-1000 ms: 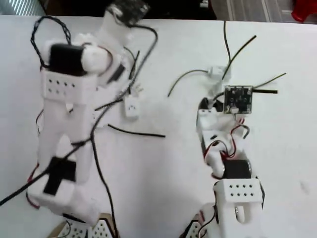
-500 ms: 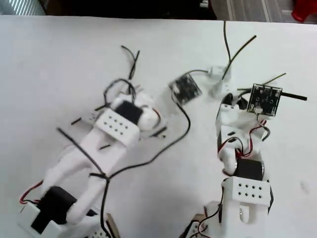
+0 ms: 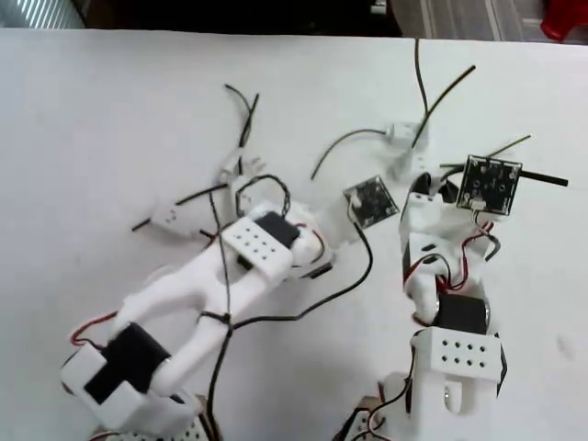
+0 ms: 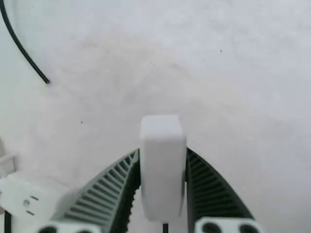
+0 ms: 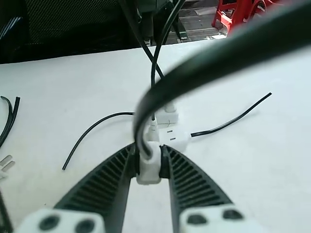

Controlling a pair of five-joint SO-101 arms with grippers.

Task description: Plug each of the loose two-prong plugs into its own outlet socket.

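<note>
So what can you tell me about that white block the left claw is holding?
The white block is a smooth, boxy piece, plastic by its look, with rounded edges and plain faces. It sits clamped lengthwise between the left gripper's ribbed black fingers, over the white table. A thin dark cord seems to leave its rear end. Any prongs are hidden.

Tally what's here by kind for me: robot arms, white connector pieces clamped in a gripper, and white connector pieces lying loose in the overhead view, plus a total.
Robot arms: 2
Held white connector pieces: 2, one in the left gripper, one in the right gripper
Loose white connector pieces: 4
Total: 8
</note>
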